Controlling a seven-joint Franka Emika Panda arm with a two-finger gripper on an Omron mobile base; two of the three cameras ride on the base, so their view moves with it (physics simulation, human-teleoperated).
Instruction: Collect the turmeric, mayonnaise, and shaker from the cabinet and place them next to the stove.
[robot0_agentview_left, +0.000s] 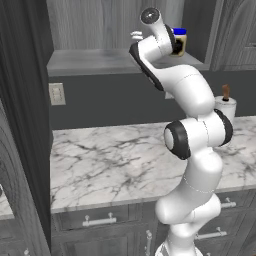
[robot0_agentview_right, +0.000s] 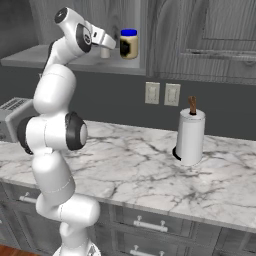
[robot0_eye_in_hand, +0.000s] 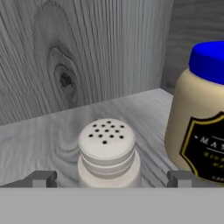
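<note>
Mayonnaise cut by right edge (label partly unreadable); shaker base hidden.

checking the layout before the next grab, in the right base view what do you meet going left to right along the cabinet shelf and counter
toaster → end effector at the shaker → mayonnaise → wall outlets → paper-towel roll

Matt grey wood grain on cabinet; veined, polished marble countertop; smooth pale shaker; glossy blue lid on cream mayonnaise; paper roll.
</note>
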